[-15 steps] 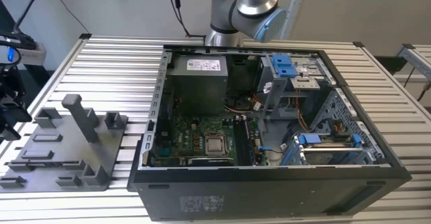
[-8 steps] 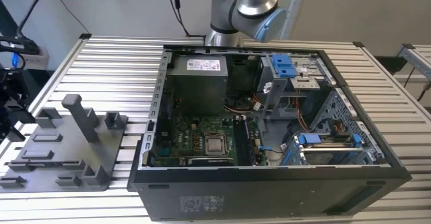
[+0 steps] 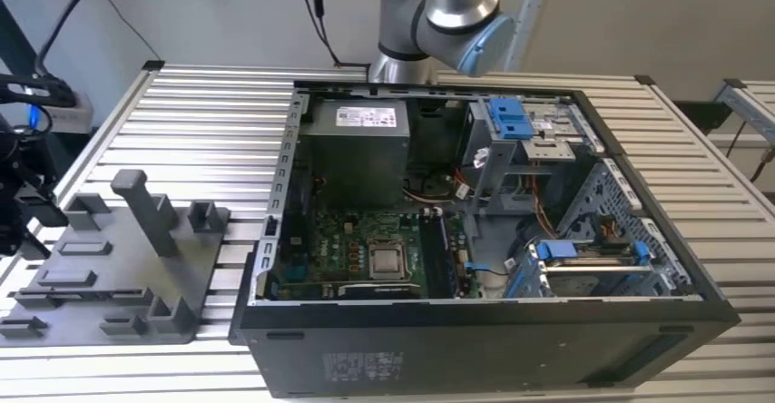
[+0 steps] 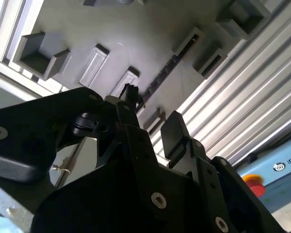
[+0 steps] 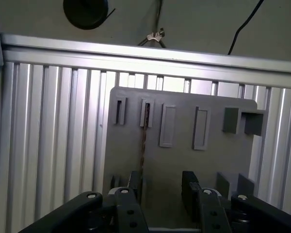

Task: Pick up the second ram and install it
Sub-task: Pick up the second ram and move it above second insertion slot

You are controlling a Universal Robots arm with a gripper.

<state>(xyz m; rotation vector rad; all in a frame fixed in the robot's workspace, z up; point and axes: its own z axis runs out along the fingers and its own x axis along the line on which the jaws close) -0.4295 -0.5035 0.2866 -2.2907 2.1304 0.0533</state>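
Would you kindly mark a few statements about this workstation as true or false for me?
1. The tool is shut on the second ram. False: the tool is open and empty, and the second ram sits on edge in the grey fixture.
2. The computer case lies open on the slatted table. True.
3. A tall grey post stands on the grey fixture. True.
4. The grey fixture sits inside the computer case. False: it lies beside the computer case, on the exterior view's left.

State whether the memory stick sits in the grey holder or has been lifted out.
In the holder: the second ram stands on edge on the grey holder, and the open gripper holds nothing.
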